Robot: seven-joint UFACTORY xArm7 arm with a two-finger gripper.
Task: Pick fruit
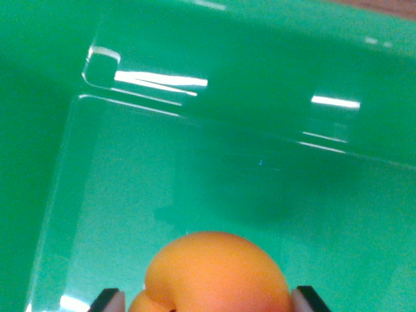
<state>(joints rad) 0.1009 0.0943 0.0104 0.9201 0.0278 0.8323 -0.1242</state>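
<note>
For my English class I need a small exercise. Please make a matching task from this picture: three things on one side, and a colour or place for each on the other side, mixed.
Things:
1. fruit
2. bin
3. gripper fingertips

Colour or place:
A. green, fills most of the view
B. dark, at the bottom edge, one on each side of the fruit
C. orange, bottom centre

Pairs: 1-C, 2-A, 3-B

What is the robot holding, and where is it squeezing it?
The gripper holds an orange fruit by its two opposite sides, above a green bin.
</note>
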